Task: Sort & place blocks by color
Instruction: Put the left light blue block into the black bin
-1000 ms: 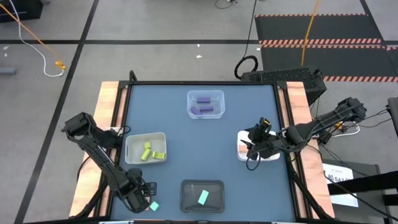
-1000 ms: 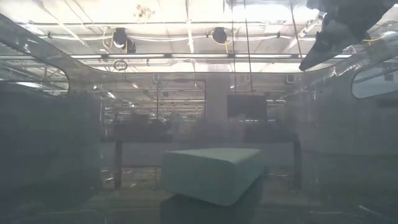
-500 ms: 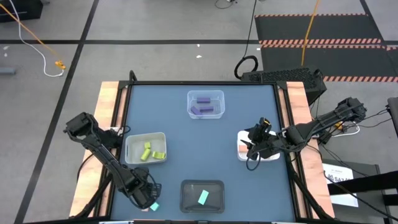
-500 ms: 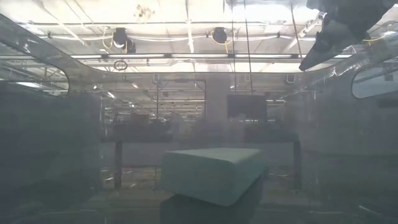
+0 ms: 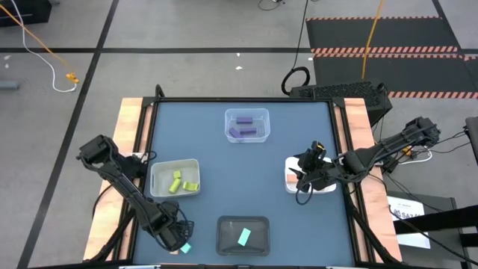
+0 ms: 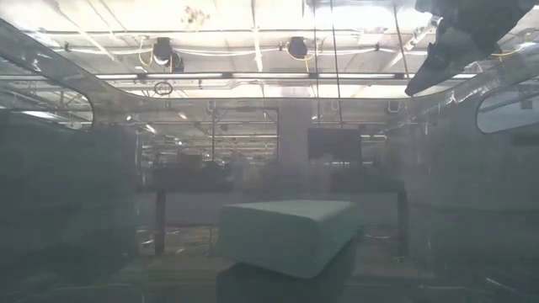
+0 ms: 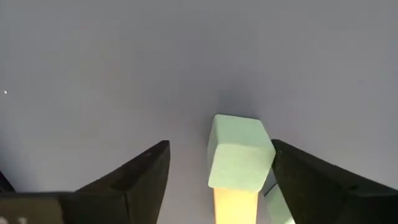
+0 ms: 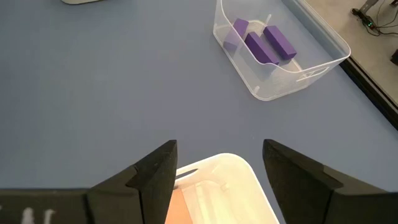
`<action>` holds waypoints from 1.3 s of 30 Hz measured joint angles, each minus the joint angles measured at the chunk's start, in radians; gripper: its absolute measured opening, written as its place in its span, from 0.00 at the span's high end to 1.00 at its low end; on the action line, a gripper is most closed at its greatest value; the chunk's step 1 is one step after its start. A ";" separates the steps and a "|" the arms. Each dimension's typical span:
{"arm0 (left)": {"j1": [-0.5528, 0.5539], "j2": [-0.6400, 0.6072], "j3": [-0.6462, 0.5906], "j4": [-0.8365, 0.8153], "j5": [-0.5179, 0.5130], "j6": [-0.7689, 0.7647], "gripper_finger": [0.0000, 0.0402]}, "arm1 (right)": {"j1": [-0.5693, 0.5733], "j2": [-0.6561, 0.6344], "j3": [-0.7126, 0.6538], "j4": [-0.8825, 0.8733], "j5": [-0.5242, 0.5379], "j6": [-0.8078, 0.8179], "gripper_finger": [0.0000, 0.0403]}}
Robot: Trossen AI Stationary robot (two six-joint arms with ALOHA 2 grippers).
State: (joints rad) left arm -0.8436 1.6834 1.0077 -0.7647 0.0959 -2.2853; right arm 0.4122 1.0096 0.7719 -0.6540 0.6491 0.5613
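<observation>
My left gripper is at the table's near left edge, open and low over a light cyan block that lies on the table. Its fingers stand on either side of the block. My right gripper hangs open over the white tray at the table's right, where a salmon-orange block shows. A second cyan block lies in the black tray. Yellow-green blocks lie in the translucent tray, purple blocks in the clear tray. My left gripper comes at the cyan block from above, one finger on each side. One finger stands right beside the block's side. I cannot tell whether it touches. The block lies flat on the table.
The clear tray stands at the far middle and the translucent tray at the left. The black tray sits at the near edge, close to the right of my left gripper. Bare blue table lies between the trays.
My left gripper has moved a short way toward the table's right, closing in on the cyan block at the near edge. The blocks and trays have stayed in place.
</observation>
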 joint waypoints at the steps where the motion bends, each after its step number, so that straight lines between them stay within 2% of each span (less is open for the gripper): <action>1: 0.000 0.005 0.000 0.001 0.000 0.003 0.34 | 0.000 0.000 0.000 0.000 0.000 0.000 0.43; 9: 0.015 0.078 0.000 0.108 0.023 0.105 0.66 | 0.000 0.000 0.000 0.000 0.000 0.001 0.43; 13: 0.061 0.073 0.000 0.122 0.072 0.188 0.67 | 0.000 0.000 0.000 0.000 0.000 0.001 0.43; 18: 0.118 0.017 0.000 0.059 0.045 0.259 0.67 | 0.000 0.000 0.000 0.000 0.000 0.001 0.43; 22: 0.160 -0.038 -0.001 0.045 -0.033 0.314 0.67 | 0.000 0.000 0.000 0.001 0.000 0.001 0.43; 32: 0.287 -0.159 -0.001 0.112 -0.318 0.483 0.65 | 0.000 0.000 0.000 0.041 0.000 0.000 0.43; 36: 0.350 -0.189 -0.001 0.218 -0.454 0.612 0.65 | 0.000 0.000 0.000 0.074 0.000 0.000 0.43; 39: 0.403 -0.193 -0.001 0.348 -0.513 0.768 0.65 | 0.000 0.000 0.000 0.101 0.000 0.001 0.43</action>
State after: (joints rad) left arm -0.4411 1.4902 1.0069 -0.4166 -0.4171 -1.5171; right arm 0.4119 1.0092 0.7719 -0.5531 0.6491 0.5622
